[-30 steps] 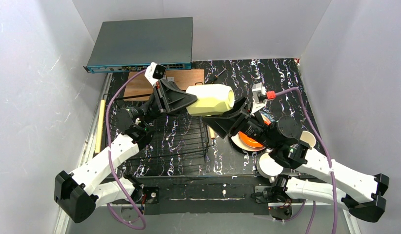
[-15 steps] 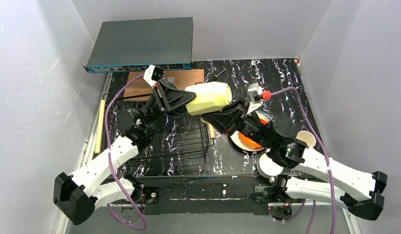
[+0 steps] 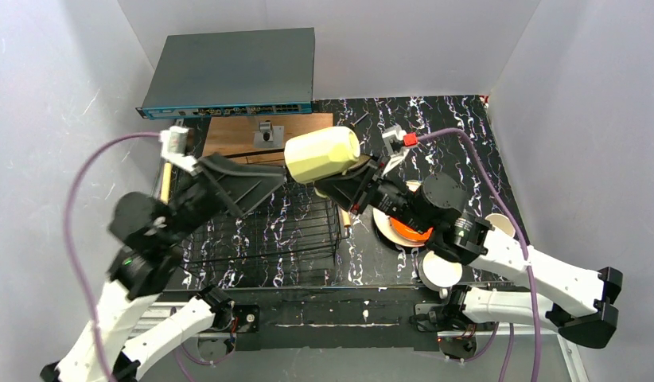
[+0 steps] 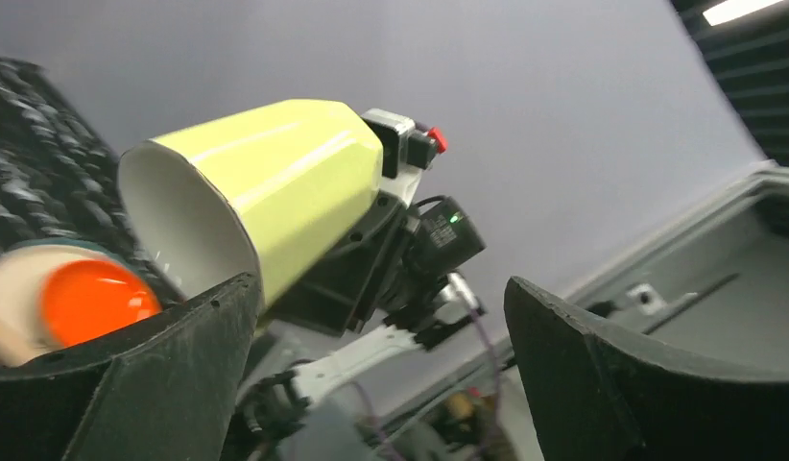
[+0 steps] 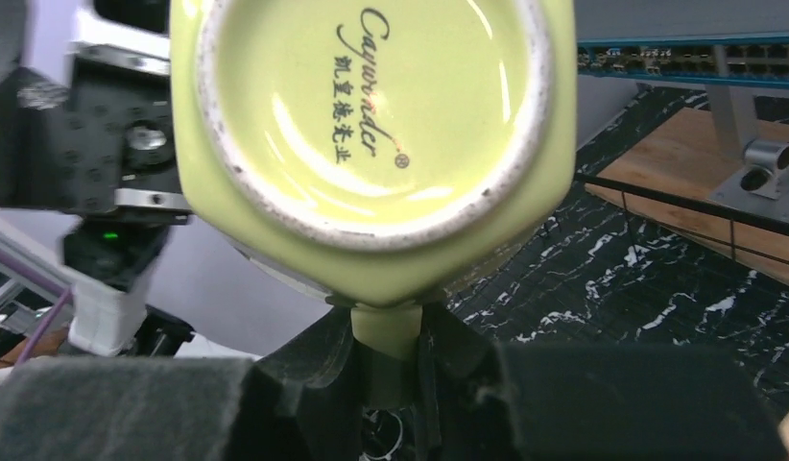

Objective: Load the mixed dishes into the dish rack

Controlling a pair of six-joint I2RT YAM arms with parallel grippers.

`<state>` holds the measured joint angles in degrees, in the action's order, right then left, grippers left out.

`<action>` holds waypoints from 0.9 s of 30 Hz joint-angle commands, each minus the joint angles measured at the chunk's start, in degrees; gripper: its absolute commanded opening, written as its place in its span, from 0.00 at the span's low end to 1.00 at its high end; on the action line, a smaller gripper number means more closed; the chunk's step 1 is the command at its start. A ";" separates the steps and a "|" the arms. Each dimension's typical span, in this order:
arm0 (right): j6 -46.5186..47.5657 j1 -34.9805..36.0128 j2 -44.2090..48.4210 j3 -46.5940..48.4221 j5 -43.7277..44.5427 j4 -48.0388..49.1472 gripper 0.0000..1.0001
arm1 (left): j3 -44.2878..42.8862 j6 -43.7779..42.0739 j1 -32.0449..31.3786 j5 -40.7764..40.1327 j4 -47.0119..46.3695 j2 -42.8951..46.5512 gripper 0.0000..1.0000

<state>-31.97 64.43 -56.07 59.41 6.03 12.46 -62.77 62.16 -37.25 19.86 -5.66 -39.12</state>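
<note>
The yellow-green mug hangs on its side above the far right corner of the dish rack, a black wire basket. My right gripper is shut on the mug's handle. In the right wrist view the mug's base fills the frame and the handle is pinched between the fingers. My left gripper stands open to the left of the mug, apart from it. From the left wrist the mug shows beyond the wide-open left gripper. An orange plate lies on a cream plate under the right arm.
A wooden board lies behind the rack, and a grey network switch sits at the back. A white cup and another pale dish stand near the right arm. A wooden rod handle runs along the rack's left side.
My left gripper let go of the mug, opened wide and drew back to the left. The right gripper closed on the mug's handle and carried it slightly left and back.
</note>
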 commanded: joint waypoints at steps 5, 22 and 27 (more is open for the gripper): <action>-0.32 2.43 -13.55 22.97 19.21 -19.27 0.01 | -21.23 -36.99 -0.39 -33.10 49.34 8.27 0.98; -12.80 6.33 -49.11 56.06 36.99 -62.57 0.01 | -15.72 -40.86 -0.41 -40.14 52.49 11.11 0.98; -11.15 6.32 -54.07 57.46 38.02 -62.80 0.01 | -11.57 -43.20 -0.45 -43.01 52.31 11.55 0.98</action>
<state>-42.68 70.54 -109.64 112.78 38.83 -52.90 -77.20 21.97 -37.52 -19.58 46.56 -27.09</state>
